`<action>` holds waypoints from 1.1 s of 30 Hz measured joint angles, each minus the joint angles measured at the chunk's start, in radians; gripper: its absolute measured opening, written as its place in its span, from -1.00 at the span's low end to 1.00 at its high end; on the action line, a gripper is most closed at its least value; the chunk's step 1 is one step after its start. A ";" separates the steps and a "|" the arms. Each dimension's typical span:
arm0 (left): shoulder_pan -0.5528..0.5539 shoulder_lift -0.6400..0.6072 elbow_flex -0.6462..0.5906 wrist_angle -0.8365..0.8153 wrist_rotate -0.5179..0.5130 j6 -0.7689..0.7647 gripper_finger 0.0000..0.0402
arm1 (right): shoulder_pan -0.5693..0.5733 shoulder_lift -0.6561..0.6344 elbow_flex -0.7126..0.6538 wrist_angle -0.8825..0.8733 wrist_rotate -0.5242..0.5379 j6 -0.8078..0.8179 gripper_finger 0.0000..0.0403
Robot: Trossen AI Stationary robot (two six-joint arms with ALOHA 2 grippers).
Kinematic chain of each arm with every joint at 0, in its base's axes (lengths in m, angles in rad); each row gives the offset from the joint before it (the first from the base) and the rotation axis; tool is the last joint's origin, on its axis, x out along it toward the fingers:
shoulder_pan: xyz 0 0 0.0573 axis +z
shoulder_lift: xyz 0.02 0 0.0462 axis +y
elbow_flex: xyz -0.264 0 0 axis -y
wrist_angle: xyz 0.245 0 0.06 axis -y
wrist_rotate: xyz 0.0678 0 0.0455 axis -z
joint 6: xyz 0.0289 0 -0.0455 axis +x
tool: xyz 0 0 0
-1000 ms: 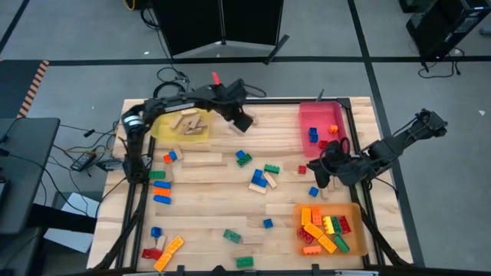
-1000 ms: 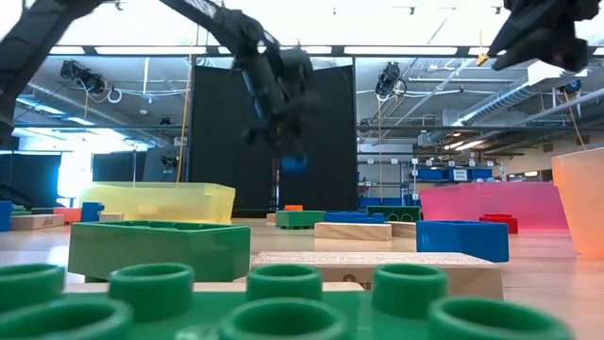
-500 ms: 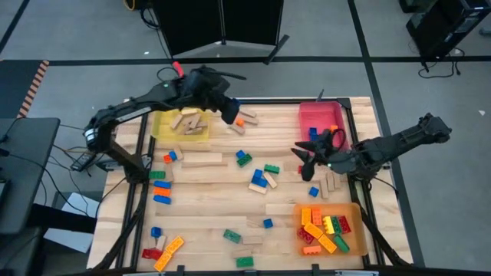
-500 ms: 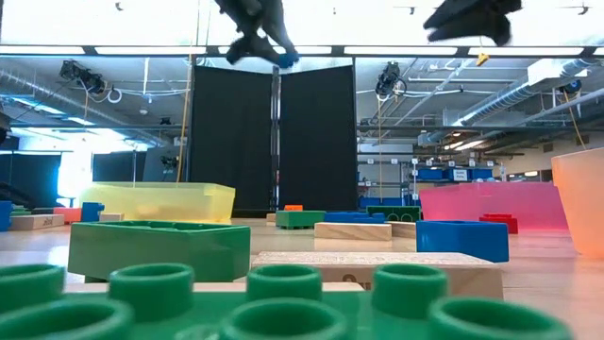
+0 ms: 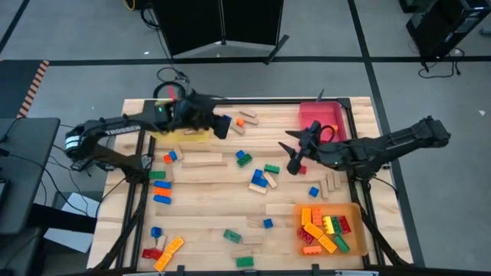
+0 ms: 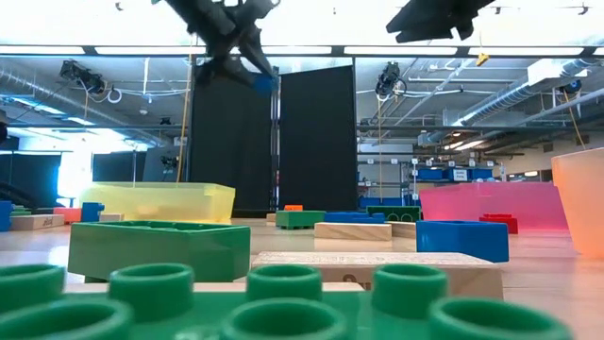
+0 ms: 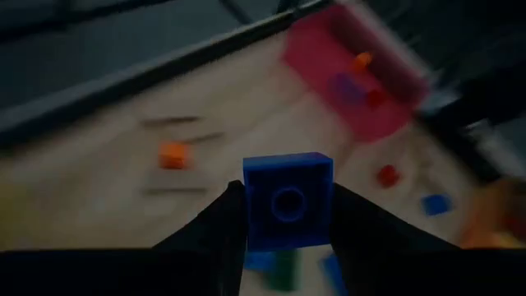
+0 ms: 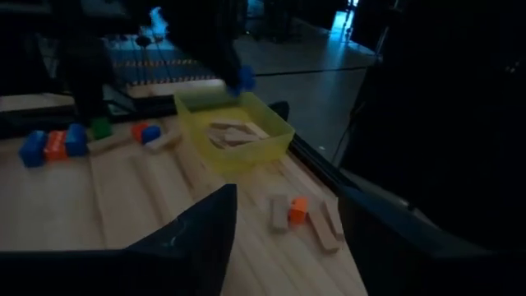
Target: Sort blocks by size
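My left gripper (image 5: 221, 126) hovers high above the table's far left, beside the yellow tray (image 5: 178, 132), shut on a small blue square brick (image 7: 288, 201). The same brick shows in the low view (image 6: 265, 83). My right gripper (image 5: 294, 153) hangs open and empty over the table's middle right, in front of the red tray (image 5: 322, 116). Loose blocks lie flat across the wooden table (image 5: 207, 222): green (image 5: 244, 159), blue (image 5: 259, 180), red, orange and tan wooden ones (image 5: 203, 159). My left gripper pinches the blue brick by two opposite side walls (image 7: 251, 205) between its two fingers. The brick's hollow underside faces back toward the wrist. The fingers slant downward toward the table's right. The brick is lifted clear, high above the table.
The yellow tray (image 8: 234, 131) holds tan wooden blocks. An orange tray (image 5: 326, 226) at the near right is full of bricks, and the red tray holds a few small ones. An orange brick and wooden blocks (image 5: 242, 121) lie at the far middle. A black frame edges the table.
My left gripper has risen well above the table with the blue brick and drawn back toward the left edge, over by the yellow tray. My right gripper has moved toward the table's middle, rolled about its axis and opened.
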 joint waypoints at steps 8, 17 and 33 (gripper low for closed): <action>-0.010 -0.009 -0.377 0.897 0.267 -0.257 -0.22 | -0.063 0.112 0.000 0.065 -0.060 -0.004 0.36; -0.006 0.001 -0.439 1.062 0.377 -0.350 -0.22 | -0.096 0.266 0.019 0.401 -0.145 -0.308 0.62; -0.028 0.001 -0.438 1.071 0.466 -0.377 -0.22 | -0.153 0.527 0.289 0.407 -0.301 -0.510 0.70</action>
